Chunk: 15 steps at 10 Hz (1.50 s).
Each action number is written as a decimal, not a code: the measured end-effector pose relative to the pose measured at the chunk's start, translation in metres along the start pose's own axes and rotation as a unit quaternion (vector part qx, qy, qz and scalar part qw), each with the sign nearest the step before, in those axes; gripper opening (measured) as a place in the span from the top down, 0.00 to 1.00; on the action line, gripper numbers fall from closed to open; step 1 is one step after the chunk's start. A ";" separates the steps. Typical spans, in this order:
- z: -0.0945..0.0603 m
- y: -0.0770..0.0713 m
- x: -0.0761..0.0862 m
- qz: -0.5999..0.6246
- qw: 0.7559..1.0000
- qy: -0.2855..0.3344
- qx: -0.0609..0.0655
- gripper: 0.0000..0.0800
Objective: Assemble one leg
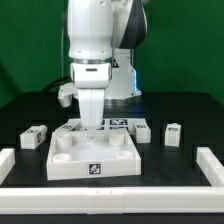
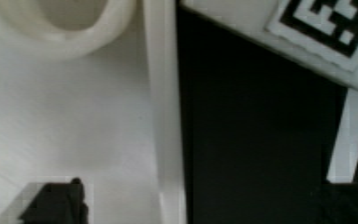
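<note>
None of the sockets in the white panel (image 1: 75,165) held a leg as far as I could see, so I judged the job barely begun: picking up, carrying over and seating a leg all remained. I counted four legs loose on the dark table (image 1: 180,110). The first leg (image 1: 33,137) sat off the panel's side at the exterior view's left. The second leg (image 1: 143,131) was just beside the panel's far corner at the exterior view's right. The third leg (image 1: 174,134) stood further out on that side. Each was a stubby white block with a black-and-white tag on a face, and all looked alike. The fourth lay just behind the panel's far corner at the exterior view's left. The gripper (image 1: 89,127) hung low over the panel's far edge, in front of the marker board (image 1: 115,123), apart from every leg. The wrist view showed a round socket (image 2: 69,25), the panel's edge and one dark fingertip (image 2: 51,203) with no leg by it. The jaws stood apart.
</note>
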<state>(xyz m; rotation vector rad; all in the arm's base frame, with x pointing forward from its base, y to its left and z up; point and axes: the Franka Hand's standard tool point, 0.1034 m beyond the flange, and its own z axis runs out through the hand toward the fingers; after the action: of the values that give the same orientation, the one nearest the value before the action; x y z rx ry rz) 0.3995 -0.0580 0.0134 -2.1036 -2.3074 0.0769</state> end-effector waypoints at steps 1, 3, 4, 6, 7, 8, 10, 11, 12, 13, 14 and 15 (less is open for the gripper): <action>0.002 0.006 0.002 -0.007 1.000 0.000 0.000 0.19; 0.005 0.012 0.003 -0.011 1.000 0.000 0.004 0.19; 0.005 0.013 0.001 -0.008 1.000 -0.001 0.003 0.19; 0.005 0.013 -0.001 -0.005 1.000 0.000 0.003 0.34; 0.005 0.013 -0.001 -0.005 1.000 0.000 0.003 0.53; 0.005 0.012 -0.001 -0.004 1.000 0.000 0.004 0.74; 0.005 0.013 -0.002 -0.004 1.000 0.000 0.002 0.91; 0.004 0.015 -0.002 -0.004 1.000 -0.001 -0.001 0.92; 0.004 0.015 -0.002 -0.004 1.000 0.000 -0.003 0.92; 0.004 0.016 -0.002 -0.004 1.000 0.000 -0.004 0.92; 0.004 0.016 -0.002 -0.004 1.000 0.000 -0.004 0.92; 0.004 0.016 -0.002 -0.004 1.000 0.000 -0.004 0.92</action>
<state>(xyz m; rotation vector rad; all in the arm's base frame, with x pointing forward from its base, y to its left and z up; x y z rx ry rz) 0.4151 -0.0582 0.0091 -2.0980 -2.3211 0.0681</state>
